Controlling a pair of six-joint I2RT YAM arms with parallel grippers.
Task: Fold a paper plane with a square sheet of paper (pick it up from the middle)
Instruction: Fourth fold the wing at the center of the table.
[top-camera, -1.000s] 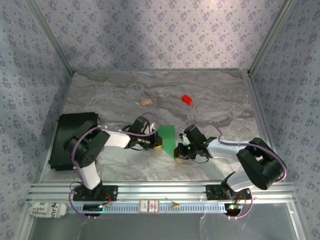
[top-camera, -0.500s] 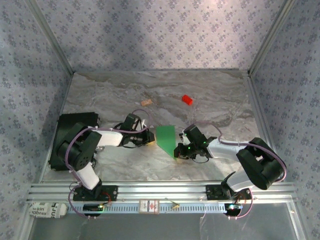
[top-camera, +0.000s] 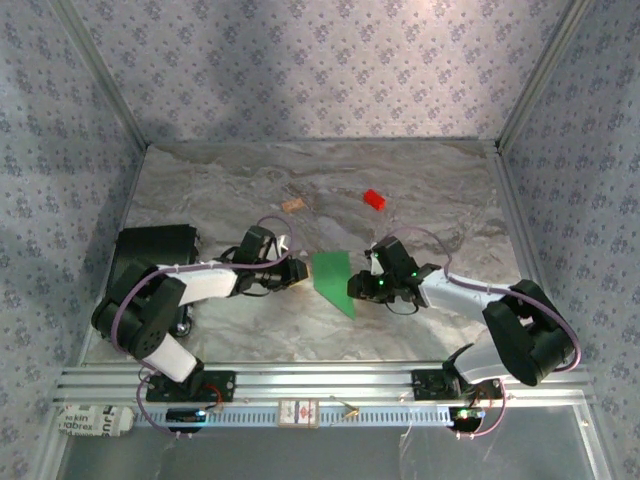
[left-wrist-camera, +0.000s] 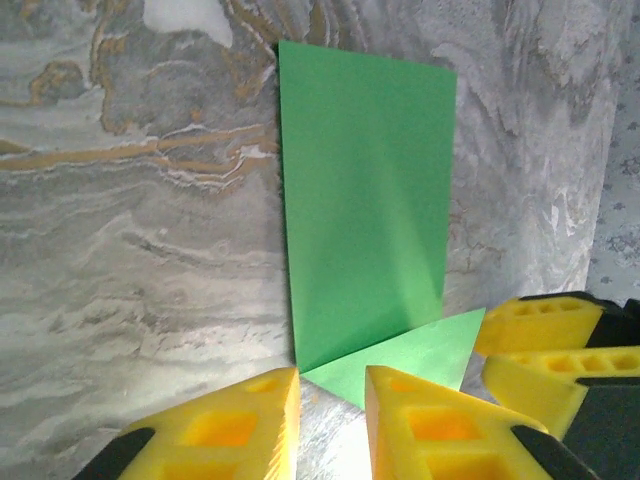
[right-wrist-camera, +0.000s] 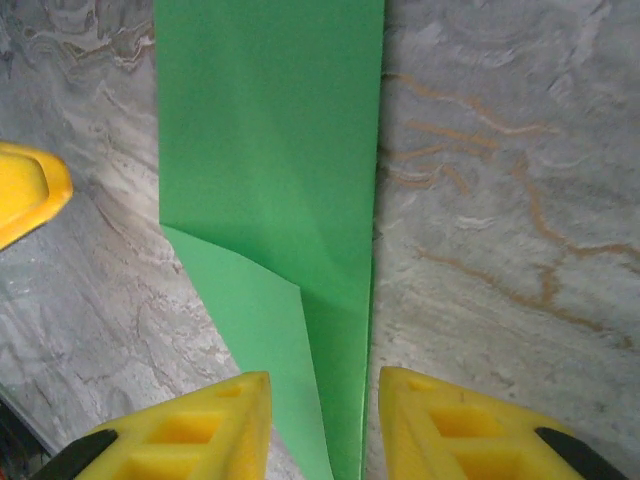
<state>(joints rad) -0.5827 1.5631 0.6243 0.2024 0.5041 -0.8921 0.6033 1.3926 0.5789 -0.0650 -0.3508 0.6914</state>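
Part-folded green sheet (top-camera: 332, 278) is lying flat mid-frame on the worktop (top-camera: 430, 200). Left hand (top-camera: 298, 272) and right hand (top-camera: 358, 288) are flanking it, both spread. Any nudge is risking a slide, likely skewing the crease.

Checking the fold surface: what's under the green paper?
The green paper lies on the marbled table, with one corner folded over itself. Whatever is beneath the sheet is covered.
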